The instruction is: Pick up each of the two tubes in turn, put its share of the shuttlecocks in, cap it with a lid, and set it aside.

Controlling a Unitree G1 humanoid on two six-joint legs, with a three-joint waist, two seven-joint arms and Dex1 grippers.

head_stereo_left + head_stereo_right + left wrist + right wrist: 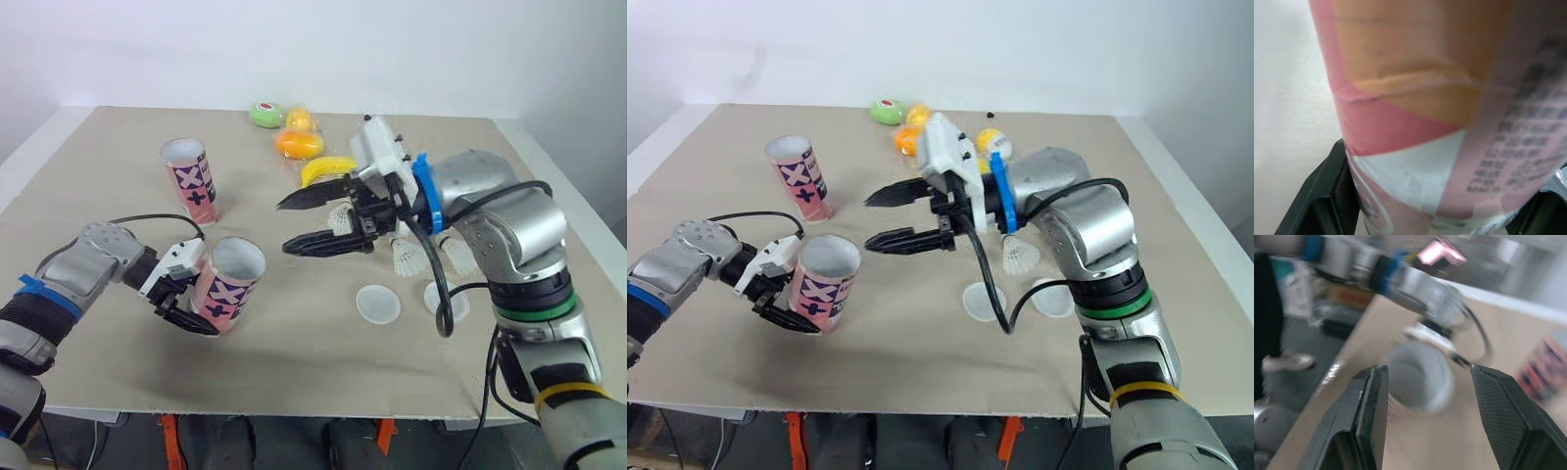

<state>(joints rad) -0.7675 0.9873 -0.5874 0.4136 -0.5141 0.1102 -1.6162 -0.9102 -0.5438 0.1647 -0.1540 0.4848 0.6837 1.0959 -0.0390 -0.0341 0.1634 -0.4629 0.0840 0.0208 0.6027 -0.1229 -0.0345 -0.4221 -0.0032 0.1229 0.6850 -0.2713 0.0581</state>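
Our right end effector point(284, 227) hangs above the middle of the table point(108, 157) with its two fingers spread wide and nothing between them, its tips aimed toward 9 o'clock. Our left end effector point(201, 294) is clamped around the lower body of a pink tube point(227, 284). From the right fingertips the tube's open mouth lies near, at about 8 o'clock. The tube's long axis stands close to upright, with the mouth tipped slightly toward 1 o'clock. We cannot tell whether its base is clear of the table. The shuttlecocks point(407, 257) lie the other way, between 3 and 4 o'clock from those tips, under the right wrist. We judge the right arm to be the nearer one and that it must turn back for them before anything goes in. Two lids point(377, 304) rest at 5 o'clock, and the second tube point(191, 176) stands at 10 o'clock.
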